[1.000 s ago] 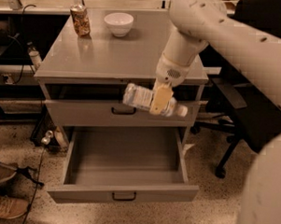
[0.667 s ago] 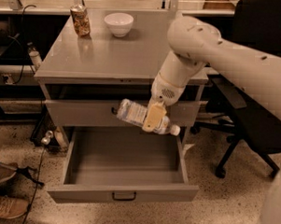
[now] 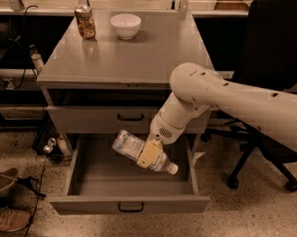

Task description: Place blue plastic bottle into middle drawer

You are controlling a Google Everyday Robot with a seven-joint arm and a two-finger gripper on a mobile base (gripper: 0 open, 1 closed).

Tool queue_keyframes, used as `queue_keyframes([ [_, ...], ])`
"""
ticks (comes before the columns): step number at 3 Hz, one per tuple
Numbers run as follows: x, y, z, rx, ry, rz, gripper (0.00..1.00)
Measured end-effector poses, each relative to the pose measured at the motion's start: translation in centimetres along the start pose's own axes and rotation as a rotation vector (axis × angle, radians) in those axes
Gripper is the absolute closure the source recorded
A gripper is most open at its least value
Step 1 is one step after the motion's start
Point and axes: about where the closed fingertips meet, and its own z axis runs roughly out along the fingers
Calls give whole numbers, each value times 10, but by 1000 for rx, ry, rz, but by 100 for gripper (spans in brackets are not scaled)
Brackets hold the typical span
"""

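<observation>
The blue plastic bottle (image 3: pixel 137 150) is a clear bottle with a whitish label and white cap, lying sideways with its cap pointing right and slightly down. My gripper (image 3: pixel 149 153) is shut on the bottle's middle, with a yellowish finger pad (image 3: pixel 150 154) across its front. It holds the bottle in the air above the inside of the middle drawer (image 3: pixel 130 204). That drawer is pulled fully open. The like grey drawer (image 3: pixel 89 119) above it is closed.
A brownish patterned can (image 3: pixel 84 21) and a white bowl (image 3: pixel 125 25) stand at the back of the cabinet top (image 3: pixel 131 55). A black office chair (image 3: pixel 275 52) is at the right. Cables and a shoe (image 3: pixel 3 218) lie on the floor at left.
The arm has come down and slightly left, carrying the bottle from in front of the upper drawer to over the open middle drawer. The bottle has tilted cap-down.
</observation>
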Motion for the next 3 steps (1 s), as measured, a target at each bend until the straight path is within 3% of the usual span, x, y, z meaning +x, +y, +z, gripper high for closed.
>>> queue_keyframes([
  [1, 0, 0, 0, 0, 0, 1, 100],
  [2, 17, -6, 32, -8, 48, 52, 100],
  [3, 41, -28, 83, 39, 46, 133, 100],
])
